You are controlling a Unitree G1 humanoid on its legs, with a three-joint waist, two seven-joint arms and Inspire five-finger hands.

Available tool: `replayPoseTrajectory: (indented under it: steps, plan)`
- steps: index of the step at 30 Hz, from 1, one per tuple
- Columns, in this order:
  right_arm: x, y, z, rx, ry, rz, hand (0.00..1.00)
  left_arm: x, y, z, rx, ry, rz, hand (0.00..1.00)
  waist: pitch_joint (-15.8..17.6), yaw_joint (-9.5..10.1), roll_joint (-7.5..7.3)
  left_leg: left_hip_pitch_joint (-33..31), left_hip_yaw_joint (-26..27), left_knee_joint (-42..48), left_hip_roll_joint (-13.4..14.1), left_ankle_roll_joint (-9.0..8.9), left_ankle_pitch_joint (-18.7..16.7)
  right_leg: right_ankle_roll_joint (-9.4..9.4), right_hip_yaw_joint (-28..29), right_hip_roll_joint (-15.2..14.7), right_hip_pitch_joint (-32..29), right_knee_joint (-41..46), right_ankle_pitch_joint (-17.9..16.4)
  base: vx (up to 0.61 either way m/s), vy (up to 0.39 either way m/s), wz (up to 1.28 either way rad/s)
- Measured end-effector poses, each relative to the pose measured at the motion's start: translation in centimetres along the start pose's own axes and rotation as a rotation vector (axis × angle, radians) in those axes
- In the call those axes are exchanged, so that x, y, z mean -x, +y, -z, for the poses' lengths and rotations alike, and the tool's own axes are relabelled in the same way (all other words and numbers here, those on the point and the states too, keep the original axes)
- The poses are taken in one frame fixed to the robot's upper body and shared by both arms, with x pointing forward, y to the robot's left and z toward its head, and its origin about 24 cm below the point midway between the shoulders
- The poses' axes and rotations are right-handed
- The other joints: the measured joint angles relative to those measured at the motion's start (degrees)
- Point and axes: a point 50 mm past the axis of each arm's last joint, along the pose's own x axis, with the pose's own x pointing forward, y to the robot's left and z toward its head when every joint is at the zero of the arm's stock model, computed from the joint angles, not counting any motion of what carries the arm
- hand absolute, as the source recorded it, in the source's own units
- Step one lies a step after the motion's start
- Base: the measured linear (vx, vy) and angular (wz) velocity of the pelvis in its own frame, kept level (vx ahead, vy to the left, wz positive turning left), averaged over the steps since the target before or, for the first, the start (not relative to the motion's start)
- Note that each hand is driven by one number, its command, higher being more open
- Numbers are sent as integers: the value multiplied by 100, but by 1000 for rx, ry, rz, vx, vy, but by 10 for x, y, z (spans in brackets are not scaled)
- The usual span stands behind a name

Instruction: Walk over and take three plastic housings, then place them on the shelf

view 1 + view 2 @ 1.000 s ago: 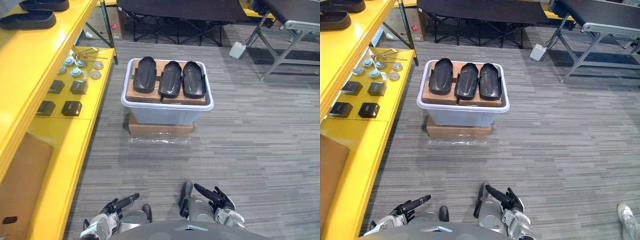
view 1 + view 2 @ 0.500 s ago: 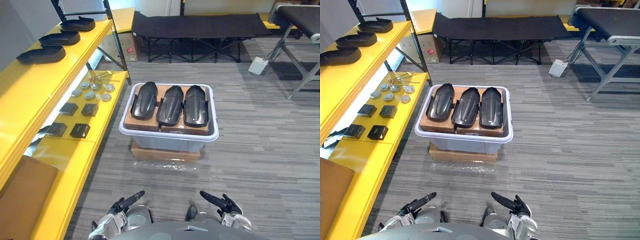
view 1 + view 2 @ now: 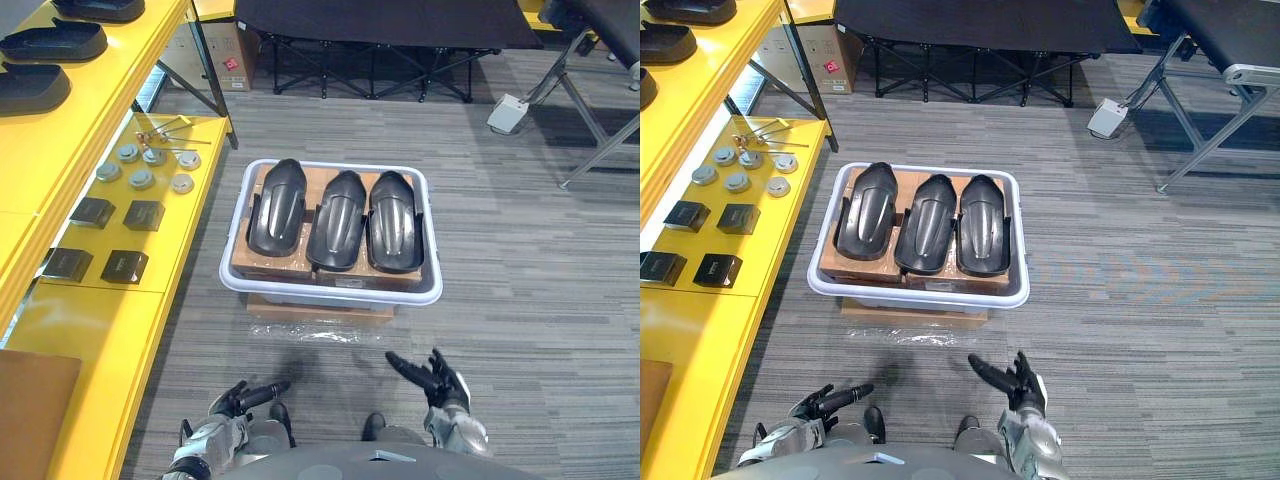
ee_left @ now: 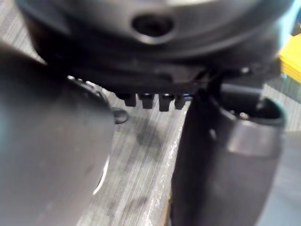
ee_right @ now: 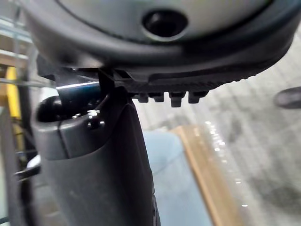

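Two cameras sit side by side on the robot's head. They look down from high up at the grey carpet (image 3: pixel 520 260) in front. Both see the same white bin (image 3: pixel 300 292), the yellow shelf (image 3: pixel 90 310) on the left, and the left hand (image 3: pixel 245 398) and right hand (image 3: pixel 437 382) low down. Each wrist camera looks along its own hand from very close.

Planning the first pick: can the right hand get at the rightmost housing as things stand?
Probably yes. The housing lies uncovered on top in the bin, and nothing stands between the bin and the open right hand.
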Motion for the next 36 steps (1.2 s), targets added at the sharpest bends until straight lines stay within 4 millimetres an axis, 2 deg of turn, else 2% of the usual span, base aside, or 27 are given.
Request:
replayPoseTrajectory:
  steps: [5, 7, 9, 10, 11, 12, 13, 15, 17, 19, 25, 27, 31, 36]
  plan:
    - [-8, 0, -62, -4, -242, 1, 100, 4, 9, 2, 15, -27, -11, 100, 12, 21, -123, 78, 95, -3, 106, -51, -45, -1, 4, 54, -112, 271, 0, 1, -5, -10]
    - [-12, -7, -83, -1, -309, 18, 100, 6, 15, 2, 33, -39, -16, 100, 22, 45, -196, -1, 102, 13, 119, -51, -80, -1, 1, 54, -224, 321, 0, -59, 12, -5]
    - [-20, -23, -122, 13, -399, 60, 100, 6, 19, -3, 55, -68, -24, 100, 61, 110, -276, -365, 73, 180, 121, 5, -175, -2, -8, 22, -532, 386, 1, -100, 34, 0]
    - [-21, -24, -127, 12, -410, 65, 100, 6, 20, -4, 59, -76, -26, 100, 83, 120, -288, -412, 68, 219, 116, 10, -178, -2, -10, 11, -558, 389, 1, -128, 34, 3]
    - [-25, -28, -147, 5, -451, 81, 100, 7, 24, -9, 65, -100, -30, 100, 166, 160, -315, -586, 41, 397, 115, 50, -218, -2, -17, -18, -651, 412, 1, -151, 23, 11]
    - [-30, -30, -169, 16, -497, 99, 100, 8, 27, -12, 66, -114, -32, 100, 277, 167, -300, -774, -25, 606, 116, 76, -255, -2, -40, -47, -728, 457, 1, -162, 21, 16]
    - [-32, -32, -180, 22, -519, 107, 100, 8, 28, -13, 66, -120, -33, 100, 331, 168, -281, -865, -64, 700, 117, 98, -278, -2, -60, -57, -766, 477, 1, -169, 24, 23]
    - [-37, -34, -220, 2, -590, 141, 100, 8, 29, -15, 66, -136, -32, 100, 521, 227, -196, -1253, -188, 1031, 113, 158, -330, -2, -128, -93, -946, 489, 1, -186, 24, 21]
    - [-39, -36, -240, 11, -616, 161, 100, 8, 28, -15, 68, -136, -20, 100, 670, 301, -121, -1455, -258, 1181, 112, 170, -336, -3, -183, -110, -1046, 518, 0, -197, 13, 22]
    - [-42, -43, -259, 17, -612, 196, 100, 8, 23, -21, 75, -173, 8, 100, 846, 354, 16, -1744, -467, 1337, 86, 243, -451, -64, -373, -123, -1151, 568, -44, -229, 22, 41]
    - [-47, -50, -311, -19, -602, 230, 100, 8, 9, -36, 120, -259, 97, 100, 1344, 485, 186, -2310, -704, 1660, -41, 374, -384, -50, -498, -280, -1560, 868, -35, -170, 72, 20]
    - [-46, -54, -324, -24, -593, 238, 100, 9, 5, -39, 131, -284, 120, 100, 1454, 509, 227, -2428, -732, 1717, -79, 449, -339, -5, -548, -325, -1624, 878, 4, -90, 76, 17]
    - [-46, -59, -336, -15, -561, 248, 100, 9, 2, -42, 120, -298, 144, 100, 1539, 526, 290, -2523, -800, 1744, -170, 550, -275, 23, -635, -384, -1673, 932, 26, -22, 49, 14]
    - [-40, -69, -357, -14, -535, 301, 100, 8, -10, -50, 94, -325, 183, 100, 1682, 648, 487, -2687, -891, 1819, -251, 599, -243, 22, -685, -466, -1815, 1079, 21, 7, 33, 9]
